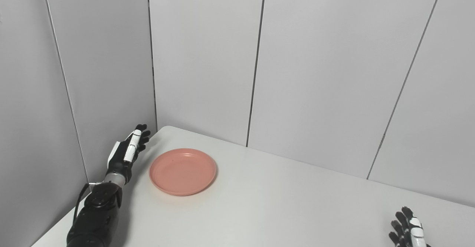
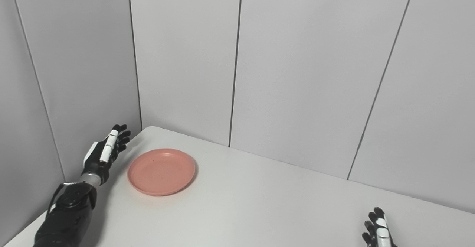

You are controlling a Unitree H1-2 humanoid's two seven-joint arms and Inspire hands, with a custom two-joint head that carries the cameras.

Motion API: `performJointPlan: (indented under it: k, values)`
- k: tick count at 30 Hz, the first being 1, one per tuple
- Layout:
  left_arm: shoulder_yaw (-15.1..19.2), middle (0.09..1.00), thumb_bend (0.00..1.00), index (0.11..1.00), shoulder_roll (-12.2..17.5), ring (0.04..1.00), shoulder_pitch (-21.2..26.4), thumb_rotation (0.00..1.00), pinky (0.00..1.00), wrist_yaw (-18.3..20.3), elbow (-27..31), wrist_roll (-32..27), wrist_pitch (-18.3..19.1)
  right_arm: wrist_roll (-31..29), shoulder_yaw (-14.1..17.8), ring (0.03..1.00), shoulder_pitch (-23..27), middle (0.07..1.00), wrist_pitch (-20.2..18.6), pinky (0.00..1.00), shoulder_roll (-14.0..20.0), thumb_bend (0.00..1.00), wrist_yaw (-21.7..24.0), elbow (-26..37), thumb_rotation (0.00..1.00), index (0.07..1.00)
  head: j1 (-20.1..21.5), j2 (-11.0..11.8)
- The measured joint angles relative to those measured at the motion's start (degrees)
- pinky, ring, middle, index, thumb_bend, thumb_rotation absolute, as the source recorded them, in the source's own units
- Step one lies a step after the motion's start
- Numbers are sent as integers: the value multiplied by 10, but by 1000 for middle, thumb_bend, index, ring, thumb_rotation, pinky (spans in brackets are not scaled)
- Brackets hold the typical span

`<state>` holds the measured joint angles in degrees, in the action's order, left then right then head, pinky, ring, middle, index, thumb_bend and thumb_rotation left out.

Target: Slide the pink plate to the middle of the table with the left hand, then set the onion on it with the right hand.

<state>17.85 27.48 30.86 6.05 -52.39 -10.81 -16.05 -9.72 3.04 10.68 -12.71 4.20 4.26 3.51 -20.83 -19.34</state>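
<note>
Near the far left corner of the white table lies the pink plate, bare. Just beside its left rim the left hand reaches forward, fingers straight and apart, holding nothing. At the near right edge the right hand shows only spread fingers, released.

Left arm enters from lower left corner of frame, black, angled up and right. Left hand at mid-left of frame, fingers straight, slightly apart, holding nothing. Right hand at lower right corner, only spread fingers visible, pointing up, rest cut off by frame edge.
</note>
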Motion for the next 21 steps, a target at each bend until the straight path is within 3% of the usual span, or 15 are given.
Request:
performJointPlan:
  k: [7, 12, 21]
  values:
    - [-8, 905, 572, 893, -1, 919, 3, 1000, 932, 0, -22, 0, -11, 1, -2, 1000, 0, 1000, -2, 1000, 1, 260, 0, 9, 1000, 1000, 0, -4]
    - [-14, 921, 629, 916, -2, 931, 3, 1000, 952, 11, -27, 0, -31, 0, -2, 1000, 0, 1000, -3, 1000, 1, 274, -1, 12, 1000, 1000, -1, -7]
    - [-16, 915, 630, 904, -19, 919, 3, 1000, 958, 9, -28, 0, -32, 0, -2, 1000, 0, 1000, -4, 1000, 2, 266, -1, 14, 1000, 1000, -3, -9]
